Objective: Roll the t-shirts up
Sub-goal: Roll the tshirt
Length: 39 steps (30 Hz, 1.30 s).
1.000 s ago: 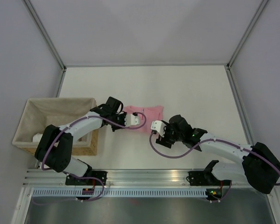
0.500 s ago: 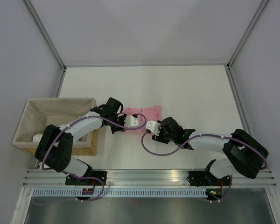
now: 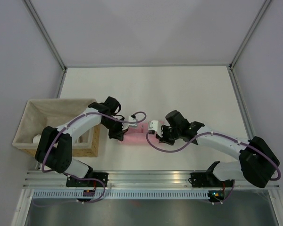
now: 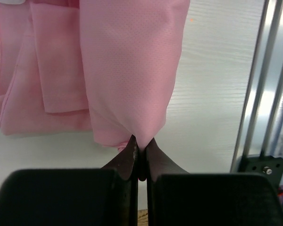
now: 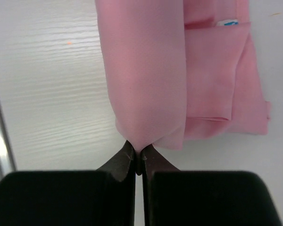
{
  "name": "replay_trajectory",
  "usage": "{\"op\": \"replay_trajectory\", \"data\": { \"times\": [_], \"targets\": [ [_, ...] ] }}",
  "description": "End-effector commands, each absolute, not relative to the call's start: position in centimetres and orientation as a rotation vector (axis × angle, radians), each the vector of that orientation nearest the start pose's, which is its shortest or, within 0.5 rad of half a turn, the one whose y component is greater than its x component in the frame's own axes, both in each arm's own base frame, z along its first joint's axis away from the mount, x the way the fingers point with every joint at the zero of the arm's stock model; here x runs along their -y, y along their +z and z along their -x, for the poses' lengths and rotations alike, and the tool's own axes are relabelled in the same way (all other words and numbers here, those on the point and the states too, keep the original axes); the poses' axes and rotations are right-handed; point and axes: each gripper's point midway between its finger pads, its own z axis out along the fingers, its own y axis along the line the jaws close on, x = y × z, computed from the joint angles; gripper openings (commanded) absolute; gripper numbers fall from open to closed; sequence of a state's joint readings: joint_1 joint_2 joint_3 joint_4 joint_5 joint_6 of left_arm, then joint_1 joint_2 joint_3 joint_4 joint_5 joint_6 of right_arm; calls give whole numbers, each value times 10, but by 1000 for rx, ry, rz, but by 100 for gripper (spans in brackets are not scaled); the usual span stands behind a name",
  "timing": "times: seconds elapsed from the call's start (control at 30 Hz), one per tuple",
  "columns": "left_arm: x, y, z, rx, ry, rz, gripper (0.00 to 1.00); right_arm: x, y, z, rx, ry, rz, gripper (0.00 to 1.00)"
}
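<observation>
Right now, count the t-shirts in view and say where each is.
1. The pink t-shirt lies on the table right of the basket, pinched by the left gripper and the right gripper. Others may be hidden in the basket.

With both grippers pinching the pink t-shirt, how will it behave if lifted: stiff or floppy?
Likely floppy: the t-shirt hangs in soft folds from where the left gripper and right gripper pinch it. Probably light: the thin fabric gathers into a tiny pinch. It may sag between the grips, since its layers lie loose.
</observation>
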<state>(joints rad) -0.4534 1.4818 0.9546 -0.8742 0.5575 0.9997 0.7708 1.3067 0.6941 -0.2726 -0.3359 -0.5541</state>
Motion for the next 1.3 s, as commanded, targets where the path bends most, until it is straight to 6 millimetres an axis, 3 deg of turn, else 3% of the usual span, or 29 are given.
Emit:
{"op": "replay_trajectory", "data": {
  "times": [0.0, 0.1, 0.13, 0.2, 0.23, 0.33, 0.47, 0.5, 0.53, 0.6, 0.67, 0.7, 0.73, 0.8, 0.97, 1.07, 1.1, 1.2, 1.27],
  "targets": [
    [177, 85, -182, -2068, -917, -1800, 2, -251, 71, -154, -1876, 842, 1708, 3],
    [175, 80, -194, -2140, -940, -1738, 5, -253, 72, -160, -1884, 939, 1684, 4],
    [176, 80, -206, -2150, -920, -1712, 7, -253, 67, -164, -1916, 978, 1661, 5],
    [174, 72, -220, -2237, -929, -1637, 9, -248, 71, -185, -1965, 1047, 1554, 6],
    [174, 71, -236, -2243, -868, -1614, 10, -245, 60, -190, -2028, 1065, 1527, 6],
    [167, 59, -259, -2334, -741, -1534, 12, -241, 47, -204, -2119, 1080, 1478, 7],
    [166, 55, -258, -2351, -753, -1522, 15, -241, 44, -218, -2141, 1098, 1381, 11],
    [167, 55, -258, -2359, -757, -1514, 15, -238, 43, -223, -2165, 1078, 1342, 18],
    [168, 54, -259, -2356, -764, -1513, 15, -232, 43, -232, -2209, 1065, 1260, 40],
    [170, 53, -258, -2356, -781, -1511, 12, -230, 47, -237, -2196, 1071, 1233, 55],
    [173, 55, -258, -2346, -803, -1507, 11, -233, 59, -234, -2141, 1113, 1220, 94],
    [173, 55, -259, -2342, -804, -1510, 11, -235, 64, -233, -2118, 1122, 1209, 98],
    [173, 55, -260, -2337, -800, -1515, 11, -239, 76, -240, -2046, 1106, 1197, 98],
    [172, 55, -261, -2331, -795, -1521, 11, -240, 75, -235, -2049, 1126, 1145, 98],
    [172, 56, -264, -2327, -784, -1526, 13, -255, 77, -251, -2055, 1202, 1001, 98],
    [172, 57, -266, -2327, -770, -1523, 14, -257, 65, -248, -2083, 1210, 1019, 72],
    [172, 58, -266, -2327, -768, -1522, 14, -257, 61, -248, -2092, 1206, 1024, 42],
    [171, 60, -268, -2338, -765, -1501, 17, -257, 57, -249, -2122, 1215, 1041, 21],
    [168, 62, -271, -2354, -767, -1466, 21, -257, 59, -251, -2142, 1215, 1053, 13]
  ]
}}
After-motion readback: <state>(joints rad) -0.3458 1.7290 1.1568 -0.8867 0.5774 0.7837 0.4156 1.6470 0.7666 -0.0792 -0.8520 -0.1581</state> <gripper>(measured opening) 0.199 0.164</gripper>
